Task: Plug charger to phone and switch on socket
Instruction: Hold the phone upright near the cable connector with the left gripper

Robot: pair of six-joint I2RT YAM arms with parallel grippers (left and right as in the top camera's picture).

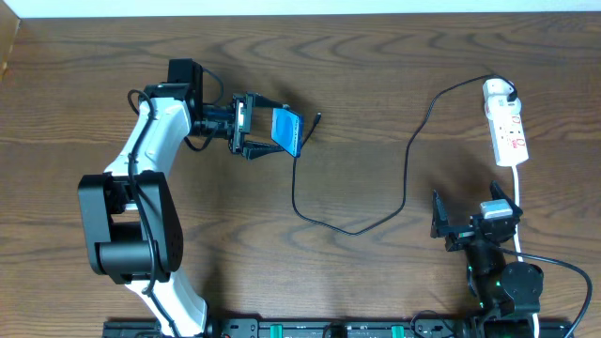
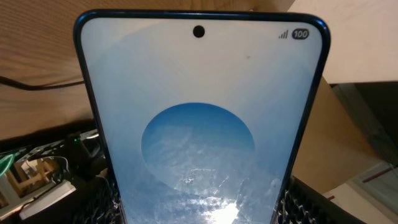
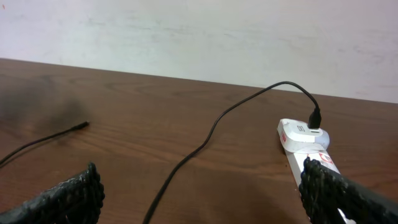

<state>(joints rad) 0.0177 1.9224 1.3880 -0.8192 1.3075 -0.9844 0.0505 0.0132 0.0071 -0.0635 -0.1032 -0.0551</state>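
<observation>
My left gripper [image 1: 266,138] is shut on the phone [image 1: 287,130], holding it tilted above the table at the upper left. The blue screen fills the left wrist view [image 2: 199,124], and the fingers sit at its lower edges. The black charger cable [image 1: 357,225] loops across the table. Its connector tip [image 1: 319,118] lies just right of the phone, apart from it, and shows in the right wrist view [image 3: 81,126]. Its plug [image 1: 510,97] sits in the white socket strip [image 1: 507,131], also seen in the right wrist view [image 3: 308,140]. My right gripper [image 1: 474,218] is open and empty, below the strip.
The strip's white cord [image 1: 519,202] runs down past my right gripper toward the table's front edge. A black rail [image 1: 329,329] lines the front edge. The table's far edge meets a pale wall [image 3: 199,37].
</observation>
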